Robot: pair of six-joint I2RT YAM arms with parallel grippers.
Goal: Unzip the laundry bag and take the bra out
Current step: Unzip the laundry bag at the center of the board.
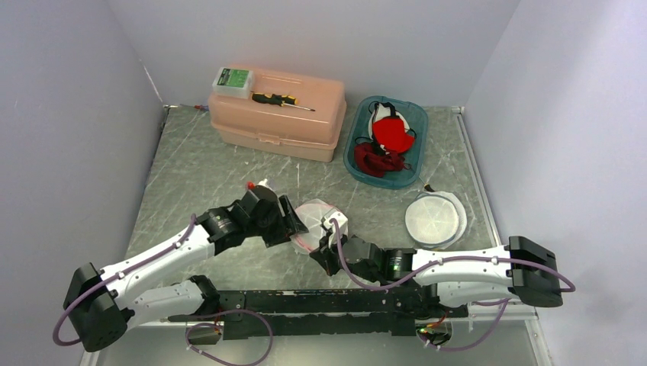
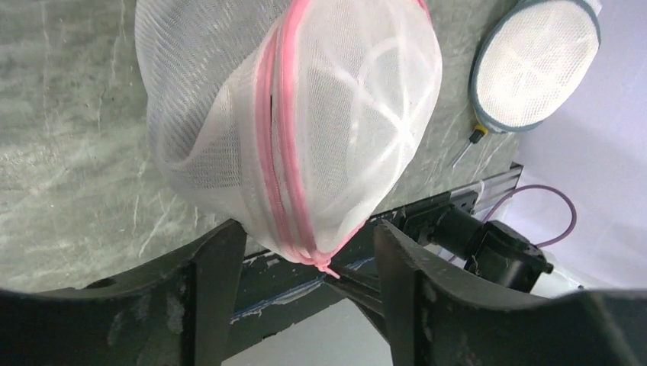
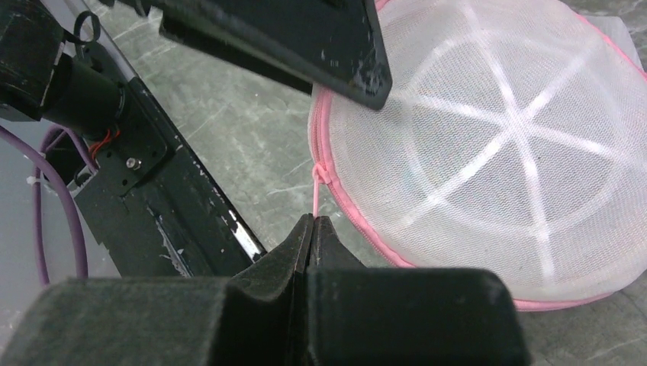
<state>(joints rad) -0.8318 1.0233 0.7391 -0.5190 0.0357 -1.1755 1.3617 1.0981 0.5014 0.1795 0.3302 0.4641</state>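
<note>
Near the middle of the grey surface [image 1: 198, 168], just beyond the arm bases, the white mesh laundry bag [image 1: 319, 219] sits between the 2 grippers. The left gripper [image 1: 296, 227] meets it from the left. Its fingers [image 2: 217, 290] stand on either side of the bag's near end and are still closing on it, with the pink zipper [image 2: 282, 152] running up between them. The right gripper [image 3: 313, 223] reaches in from the right. Its fingers are pressed together, pinching the thin pink zipper pull [image 3: 316, 194], which runs taut from the bag's rim to the fingertips. What lies inside the bag cannot be made out through the mesh.

Right of the bag and well apart from it lies a second round mesh bag [image 1: 435, 219] with a grey rim. Farther back stands a teal bin [image 1: 352, 152] holding red and white garments. At the far left is a pink toolbox [image 1: 278, 122] with a screwdriver [image 1: 282, 100] and a small green box [image 1: 233, 80] on its lid.
</note>
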